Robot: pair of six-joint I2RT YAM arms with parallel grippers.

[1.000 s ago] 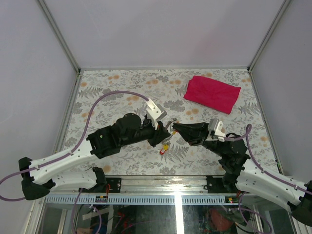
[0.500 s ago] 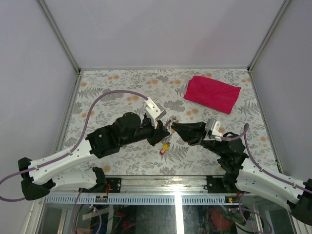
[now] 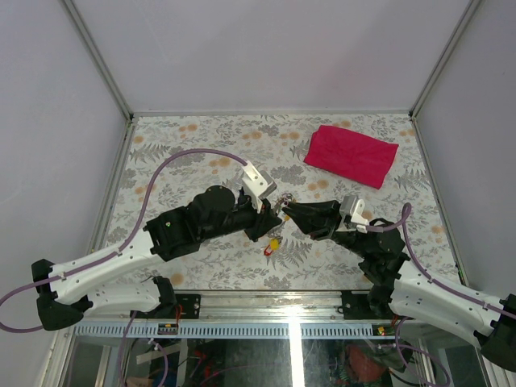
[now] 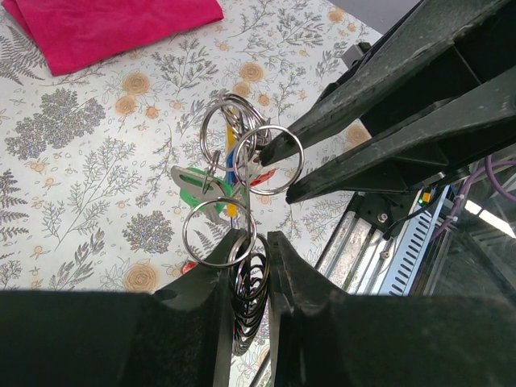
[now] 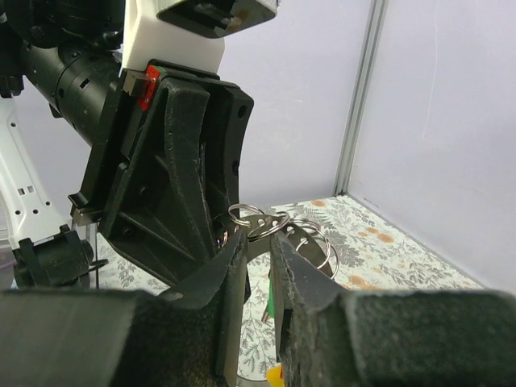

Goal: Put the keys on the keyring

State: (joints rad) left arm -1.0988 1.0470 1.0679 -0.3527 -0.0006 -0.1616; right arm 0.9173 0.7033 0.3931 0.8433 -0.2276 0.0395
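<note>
Keyring (image 4: 233, 157) up off the table (image 3: 201, 137), mid-scene, between the two grippers, well short of the cloth (image 3: 351, 155). Left gripper (image 4: 250, 235) pressed together on a stack of wire coils at the bundle's lower end, so a firm pinch; three loose rings fanned out above the fingertips, with yellow and blue tags among them.

Right gripper (image 4: 280, 173) reaching in from the opposite side, tips narrowly apart at the edge of the outermost ring. Cannot tell whether that ring is gripped or only touched; right wrist view shows the rings just past the tips, no clearer.

Keys — one green tag (image 4: 196, 181) and a sliver of red sitting inside the bundle; cannot tell if properly threaded or merely tangled in. Red-and-yellow piece (image 3: 272, 245) below the grippers in the top view; hanging or lying flat, not clear.

Judged mid-task: ring presented and steadied, threading under way, not shown finished. Left to do — work a key onto the ring, then any loose one.
</note>
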